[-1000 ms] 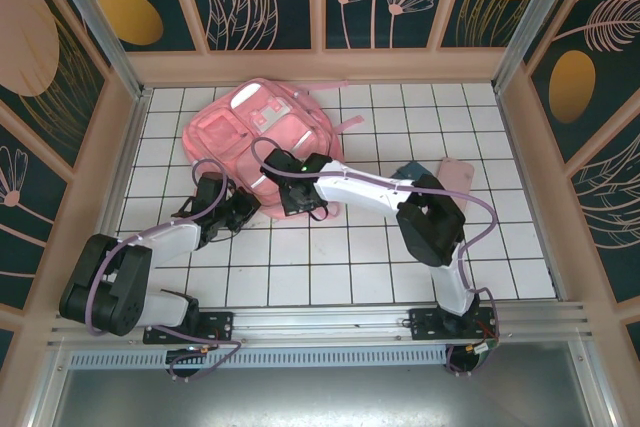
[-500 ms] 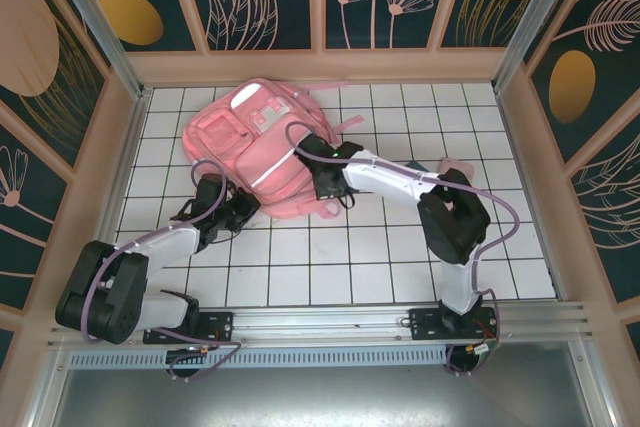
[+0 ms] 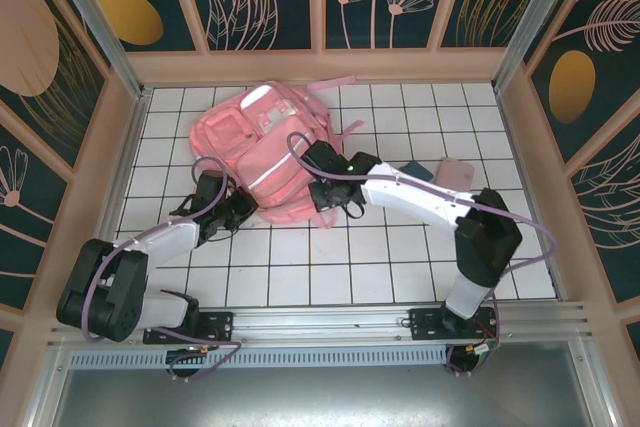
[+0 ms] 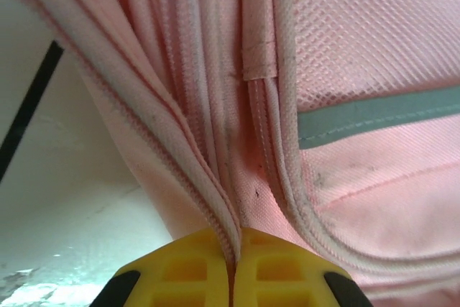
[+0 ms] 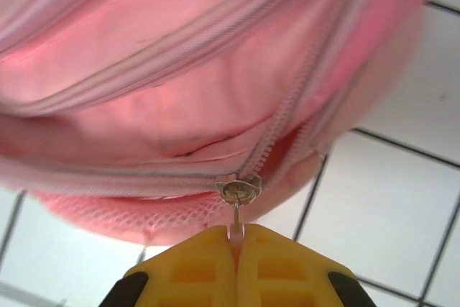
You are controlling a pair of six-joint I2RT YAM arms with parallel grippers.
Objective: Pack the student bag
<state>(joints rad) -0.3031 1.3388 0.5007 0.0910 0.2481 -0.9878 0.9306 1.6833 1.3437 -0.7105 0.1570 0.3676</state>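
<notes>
The student bag (image 3: 265, 147) lies flat on the table (image 3: 400, 277), in the far half and left of centre, its straps trailing toward the far edge. It is soft woven fabric that looks light, so it will probably slump and slide rather than hold a shape. Pulling on one side alone would likely drag the whole bag, so it needs a counter-hold. The best places to take hold are the ridged seams and the metal zipper pull (image 5: 239, 192), since the broad panels offer nothing firm.

The left tool (image 4: 231, 249) is pressed together on a fold of zipper seam at the bag's near-left edge, close to the pale reflective stripe (image 4: 374, 116). Its arm lies low, running from the near-left corner toward the bag.

The right tool (image 5: 236, 239) pinches the tab of the zipper pull at the bag's near-right corner, where the zipper gapes slightly. The right arm's elbow juts toward the right edge, and its forearm stretches leftward across the table, ending at the bag.
</notes>
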